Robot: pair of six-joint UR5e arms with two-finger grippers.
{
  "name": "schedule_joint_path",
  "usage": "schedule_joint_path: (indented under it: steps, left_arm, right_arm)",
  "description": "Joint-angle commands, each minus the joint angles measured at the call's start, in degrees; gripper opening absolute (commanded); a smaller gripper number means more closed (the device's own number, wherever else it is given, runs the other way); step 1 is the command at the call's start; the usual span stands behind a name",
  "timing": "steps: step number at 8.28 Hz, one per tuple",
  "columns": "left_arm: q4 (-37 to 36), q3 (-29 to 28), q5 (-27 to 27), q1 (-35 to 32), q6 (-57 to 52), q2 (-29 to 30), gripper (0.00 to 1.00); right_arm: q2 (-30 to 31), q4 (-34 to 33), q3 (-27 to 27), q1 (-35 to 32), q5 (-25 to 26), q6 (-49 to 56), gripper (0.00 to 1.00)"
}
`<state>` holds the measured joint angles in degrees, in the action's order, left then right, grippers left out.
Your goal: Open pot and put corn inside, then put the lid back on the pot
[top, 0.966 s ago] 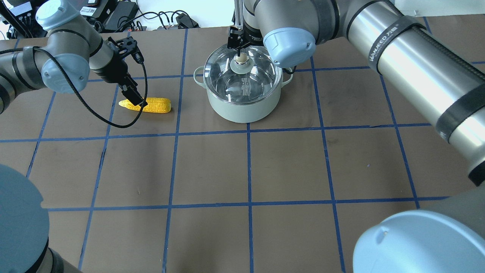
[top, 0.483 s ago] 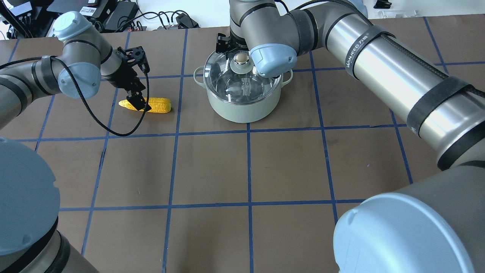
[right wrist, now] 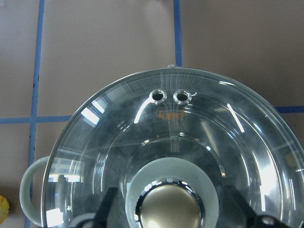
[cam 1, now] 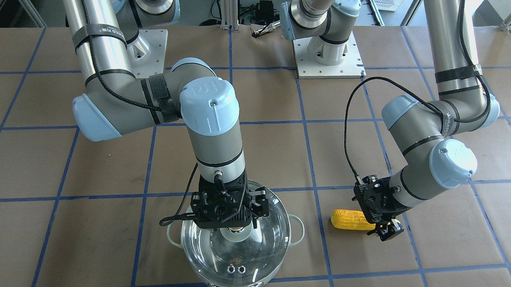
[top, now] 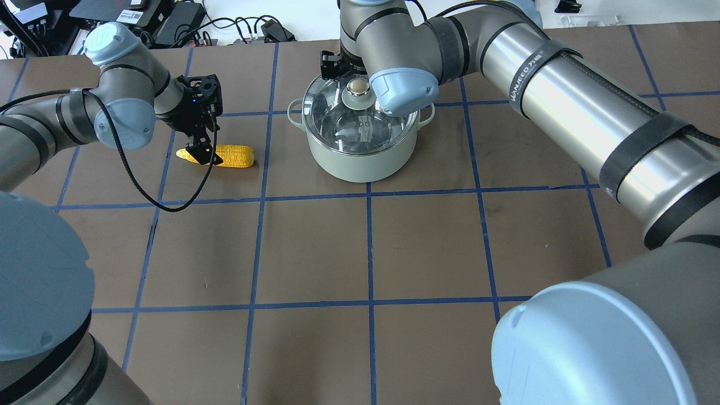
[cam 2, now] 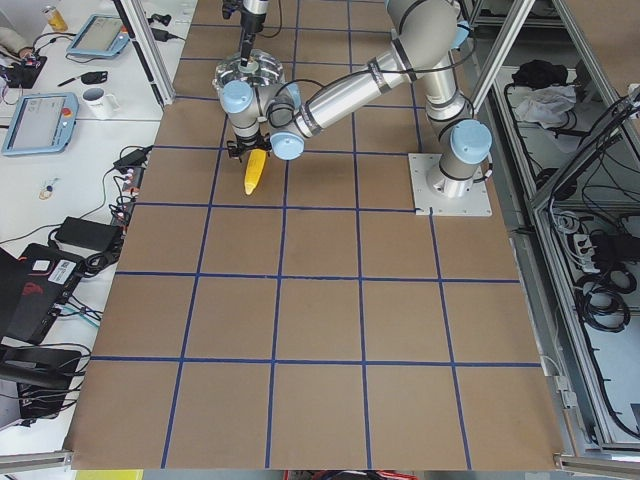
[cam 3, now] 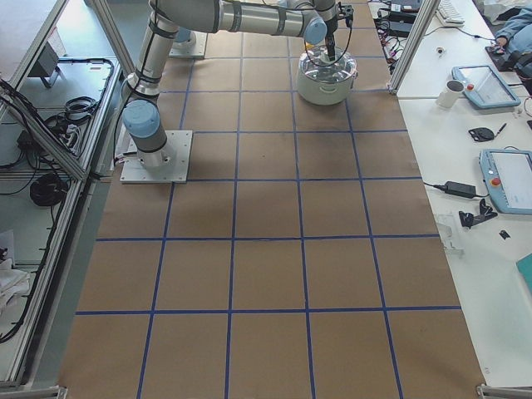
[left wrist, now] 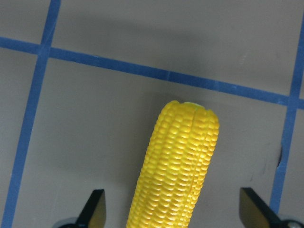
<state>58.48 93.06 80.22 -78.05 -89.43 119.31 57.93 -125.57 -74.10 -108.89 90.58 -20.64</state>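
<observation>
The yellow corn (top: 233, 156) lies flat on the table, left of the pot (top: 360, 160). My left gripper (top: 202, 149) hangs just above the corn's tapered end. In the left wrist view the gripper (left wrist: 173, 213) is open, with one finger on each side of the corn (left wrist: 178, 166). The glass lid (top: 337, 121) sits closed on the pot. My right gripper (cam 1: 230, 223) is directly over the lid's knob (top: 357, 86). In the right wrist view the gripper is open, its fingers (right wrist: 108, 204) apart on both sides of the knob (right wrist: 170, 206).
The table is brown paper with a blue tape grid (top: 368, 194). Cables and power supplies (top: 185, 22) lie beyond the far edge. The two arm bases (cam 1: 326, 52) stand on the robot's side. The left arm's black cable (top: 163, 197) loops down near the corn.
The right arm lowered its gripper a little and shifted it slightly over the knob. The left wrist turned and moved slightly right over the corn. Corn, pot and lid have not moved.
</observation>
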Motion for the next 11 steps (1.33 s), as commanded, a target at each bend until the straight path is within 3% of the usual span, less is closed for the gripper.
schedule_joint_path:
  steps: [1,3,5,8,9,11]
  left_arm:
    - [-0.74,0.02,0.38,0.09,-2.58,0.56,1.00]
    - [-0.74,-0.07,1.43,0.70,-2.59,1.97,1.00]
    - [-0.74,0.02,1.52,0.79,-2.67,2.59,1.00]
    - [-0.74,0.02,1.43,0.79,-2.59,3.11,1.00]
    - [-0.74,0.02,1.43,0.79,-2.67,3.20,0.82]
    - [-2.58,0.02,2.30,0.79,-4.86,3.12,0.20]
  right_arm:
    - [-0.01,0.14,0.01,0.00,-0.14,0.95,0.46]
    - [-0.10,0.15,-0.08,0.00,-0.14,1.12,0.36]
    - [-0.10,0.15,-0.17,0.00,-0.23,0.86,0.36]
    - [-0.19,0.15,-0.17,0.00,-0.23,0.68,0.51]
    - [-0.19,0.15,-0.17,0.00,-0.23,0.16,0.58]
    - [-0.54,0.15,-0.17,0.00,-0.23,-0.89,0.64]
